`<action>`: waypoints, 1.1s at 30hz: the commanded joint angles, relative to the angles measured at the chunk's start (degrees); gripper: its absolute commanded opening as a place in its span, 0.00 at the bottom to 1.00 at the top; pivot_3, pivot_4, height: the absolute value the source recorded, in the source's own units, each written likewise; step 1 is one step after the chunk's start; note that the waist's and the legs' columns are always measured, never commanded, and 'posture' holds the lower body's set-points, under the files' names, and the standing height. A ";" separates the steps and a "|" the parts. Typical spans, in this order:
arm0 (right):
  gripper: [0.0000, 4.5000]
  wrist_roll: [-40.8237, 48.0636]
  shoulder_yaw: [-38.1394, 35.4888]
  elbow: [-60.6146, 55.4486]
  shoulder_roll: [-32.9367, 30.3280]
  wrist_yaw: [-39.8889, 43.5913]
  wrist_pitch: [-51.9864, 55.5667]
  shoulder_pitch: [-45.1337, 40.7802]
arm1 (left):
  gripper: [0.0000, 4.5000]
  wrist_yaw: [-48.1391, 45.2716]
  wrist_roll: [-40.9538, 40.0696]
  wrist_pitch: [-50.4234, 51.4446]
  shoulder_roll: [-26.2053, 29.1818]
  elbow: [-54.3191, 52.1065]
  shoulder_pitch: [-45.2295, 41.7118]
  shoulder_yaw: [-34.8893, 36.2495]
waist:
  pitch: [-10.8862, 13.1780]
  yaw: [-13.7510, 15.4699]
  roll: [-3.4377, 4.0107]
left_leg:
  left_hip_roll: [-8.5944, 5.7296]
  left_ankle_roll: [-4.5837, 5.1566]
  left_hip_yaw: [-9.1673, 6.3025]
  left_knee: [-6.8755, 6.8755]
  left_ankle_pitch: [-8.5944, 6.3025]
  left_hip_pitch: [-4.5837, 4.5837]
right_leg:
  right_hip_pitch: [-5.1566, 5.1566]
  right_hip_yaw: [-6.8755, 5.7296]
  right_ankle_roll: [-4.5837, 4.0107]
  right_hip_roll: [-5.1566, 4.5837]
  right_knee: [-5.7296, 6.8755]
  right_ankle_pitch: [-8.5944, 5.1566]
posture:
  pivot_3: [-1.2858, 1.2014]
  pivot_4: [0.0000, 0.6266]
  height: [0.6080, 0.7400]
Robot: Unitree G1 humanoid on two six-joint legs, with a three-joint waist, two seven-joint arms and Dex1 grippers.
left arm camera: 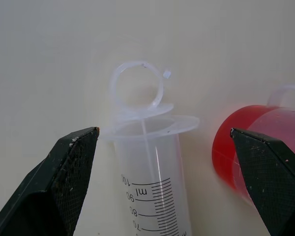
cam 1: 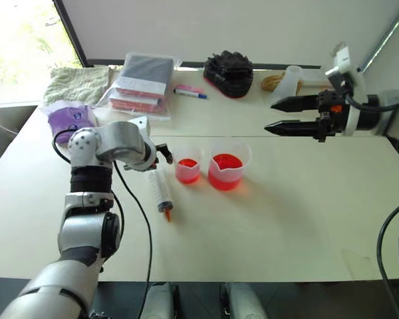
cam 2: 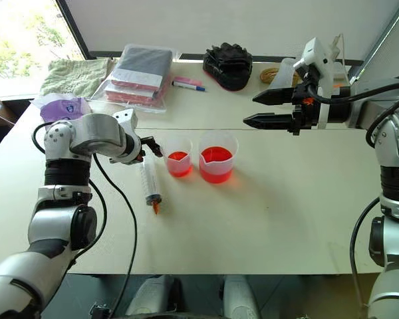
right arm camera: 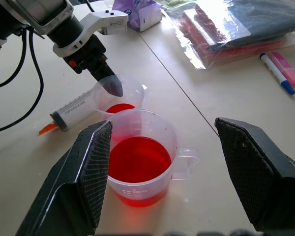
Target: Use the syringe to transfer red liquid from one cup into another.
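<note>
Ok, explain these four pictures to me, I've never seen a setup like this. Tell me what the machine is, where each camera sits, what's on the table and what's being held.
It is a two-armed humanoid robot. Two pictures come from cameras in its head, looking down over a pale table. The other two come from cameras on its wrists, looking along the black fingers.

On the table lie a syringe, a narrower cup and a wider spouted cup, both holding red liquid.

The left gripper is open, its fingers either side of the syringe's plunger end, not closed on it. The right gripper is open above the table. Nothing is held.
</note>
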 commanded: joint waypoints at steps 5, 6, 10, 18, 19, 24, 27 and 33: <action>0.77 0.83 -2.61 -2.09 -0.48 -0.28 -1.17 1.08 | 0.99 2.70 -2.19 -7.31 3.36 -6.31 2.08 -4.02 | 0.00 0.11 0.00 | -0.14 0.01 0.02 0.03 0.01 -0.02 | 0.01 -0.01 -0.01 0.14 -0.01 0.00 | 0.52 0.24 1.00; 0.77 0.87 -2.67 -2.12 -0.48 -0.29 -1.25 1.26 | 0.99 2.70 -2.19 -7.38 4.27 -5.98 1.75 -4.42 | 0.00 0.10 0.00 | -0.14 0.02 0.02 0.03 0.02 -0.02 | 0.01 -0.01 -0.01 0.15 -0.02 0.00 | 0.52 0.24 1.00; 0.77 0.94 -2.74 -2.14 -0.44 -0.26 -1.60 1.76 | 0.99 2.70 -2.19 -7.07 6.49 -4.98 1.09 -5.23 | 0.00 -0.02 0.00 | -0.14 0.02 0.02 0.04 0.02 -0.02 | 0.01 0.00 -0.01 0.18 -0.01 0.00 | 0.52 0.24 1.00; 0.77 0.32 -2.27 -1.63 -0.13 0.12 -3.00 2.39 | 0.99 2.70 -2.19 -8.53 4.88 -7.15 2.58 -6.21 | 0.00 0.03 0.01 | -0.13 0.03 0.01 0.04 0.02 -0.02 | 0.02 0.01 -0.01 0.19 -0.01 0.00 | 0.52 0.24 1.00; 0.77 0.30 -2.21 -1.55 -0.09 0.13 -3.12 2.38 | 0.99 2.70 -2.19 -8.94 4.27 -7.66 3.02 -6.42 | 0.00 0.04 0.01 | -0.14 0.03 0.01 0.04 0.02 -0.02 | 0.03 0.01 -0.01 0.18 -0.01 0.00 | 0.52 0.24 1.00; 0.77 0.17 -1.97 -1.36 -0.16 0.30 -3.52 2.43 | 0.99 2.70 -2.19 -12.32 1.69 -11.04 5.40 -7.04 | 0.00 -0.01 0.01 | -0.12 0.03 0.00 0.06 0.02 -0.02 | 0.03 0.02 -0.01 0.18 -0.01 0.00 | 0.52 0.24 1.00; 0.77 0.06 -1.90 -1.24 -0.26 0.36 -3.57 2.36 | 0.99 2.70 -2.19 -15.24 0.86 -13.17 7.28 -8.12 | -0.01 -0.02 0.02 | -0.12 0.03 0.01 0.06 0.02 -0.02 | 0.03 0.02 -0.01 0.19 -0.01 0.00 | 0.52 0.24 1.00; 0.77 -0.29 -1.89 -1.06 -0.34 0.39 -3.70 2.28 | 0.99 2.70 -2.19 -18.96 -0.76 -15.99 8.57 -9.55 | -0.01 0.34 0.02 | -0.13 0.03 0.00 0.08 0.02 -0.02 | 0.04 0.02 -0.01 0.19 -0.01 0.00 | 0.52 0.24 1.00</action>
